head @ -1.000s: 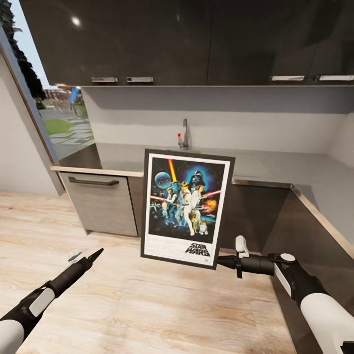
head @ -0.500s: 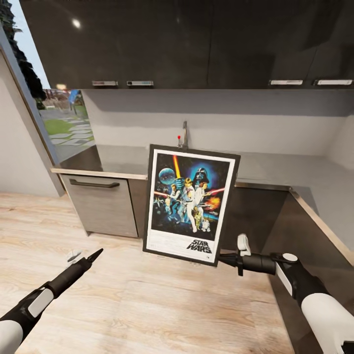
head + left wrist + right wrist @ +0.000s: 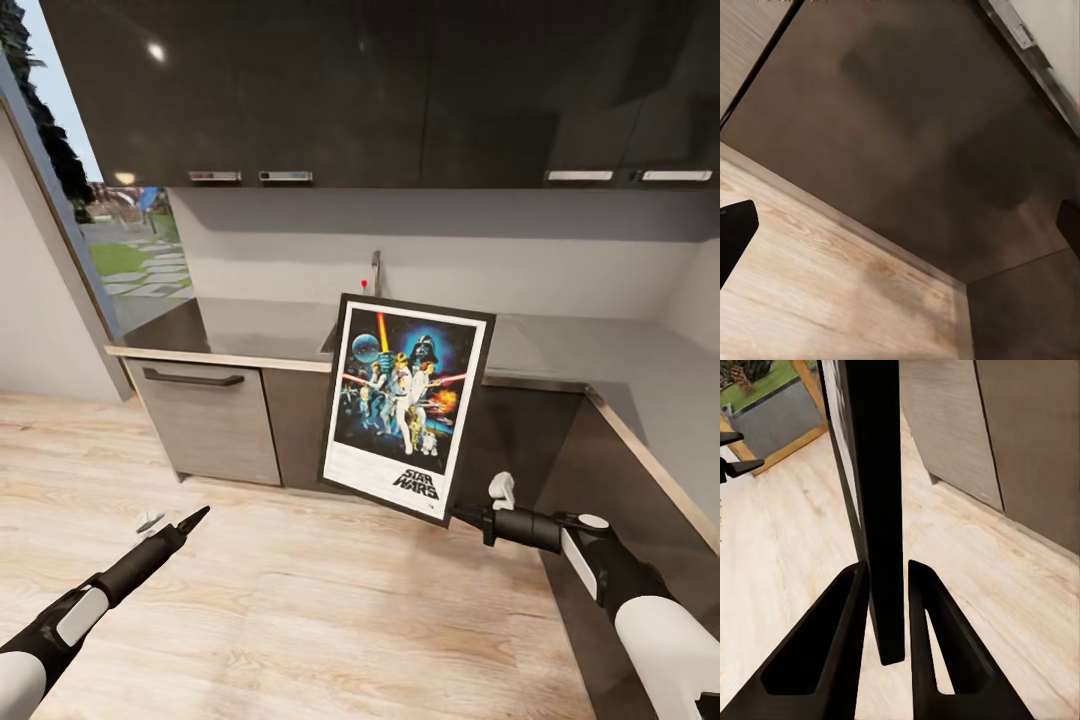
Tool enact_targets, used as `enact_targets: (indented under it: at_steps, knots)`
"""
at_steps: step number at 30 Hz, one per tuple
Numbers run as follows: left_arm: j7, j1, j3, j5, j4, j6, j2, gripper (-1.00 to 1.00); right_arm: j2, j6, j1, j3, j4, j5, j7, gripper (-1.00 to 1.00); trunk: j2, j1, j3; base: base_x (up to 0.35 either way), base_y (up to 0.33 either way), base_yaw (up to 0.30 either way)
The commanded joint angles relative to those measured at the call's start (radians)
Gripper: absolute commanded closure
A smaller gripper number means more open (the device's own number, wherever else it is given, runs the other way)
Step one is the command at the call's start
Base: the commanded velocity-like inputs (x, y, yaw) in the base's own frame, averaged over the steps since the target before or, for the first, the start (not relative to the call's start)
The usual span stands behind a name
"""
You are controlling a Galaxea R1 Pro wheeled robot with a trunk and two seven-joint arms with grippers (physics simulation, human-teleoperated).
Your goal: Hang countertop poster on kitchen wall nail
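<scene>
My right gripper [image 3: 462, 515] is shut on the lower right corner of the poster [image 3: 408, 402], a black-framed Star Wars print. It holds the poster upright and slightly tilted in the air, in front of the dark cabinets below the kitchen countertop [image 3: 250, 325]. In the right wrist view the poster's frame [image 3: 881, 510] shows edge-on, pinched between the two black fingers [image 3: 832, 652]. My left gripper [image 3: 172, 522] hangs open and empty over the wooden floor at the lower left. The wall nails are out of view.
A tap [image 3: 375, 272] stands at the sink behind the poster. Dark upper cabinets [image 3: 350, 90] hang above the grey wall. The counter turns a corner along the right [image 3: 650, 400]. A large window [image 3: 110, 250] lies to the left, with wooden floor [image 3: 300, 600] below.
The poster and my right gripper have moved to the right and farther from me, toward the counter. The view has tipped slightly. My left arm has stayed put.
</scene>
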Motion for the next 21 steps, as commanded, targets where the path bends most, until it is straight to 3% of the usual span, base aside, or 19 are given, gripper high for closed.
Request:
enact_targets:
  at_steps: [1,4,12,21]
  knots:
    - [-0.003,0.0,-0.003,0.008,0.001,0.005,0.003,-1.0,0.0,0.009,-0.001,-0.001,-0.001,-0.002,0.019,1.0,0.007,-0.004,0.002,0.0,0.0,0.0]
    - [-0.003,-0.001,-0.003,0.008,0.0,0.005,0.011,-1.0,-0.001,0.008,-0.001,-0.001,-0.002,0.002,0.063,1.0,0.028,-0.015,0.012,0.0,0.0,0.0]
    - [-0.003,0.0,-0.003,0.007,0.0,0.005,0.014,-1.0,-0.002,0.008,-0.001,0.004,-0.003,0.003,0.084,1.0,0.084,-0.046,0.037,0.0,0.0,0.0]
    - [-0.003,0.0,-0.003,0.006,0.0,0.005,0.014,-1.0,-0.01,0.006,-0.001,0.005,-0.003,0.007,0.152,1.0,0.147,-0.081,0.065,0.0,0.0,0.0]
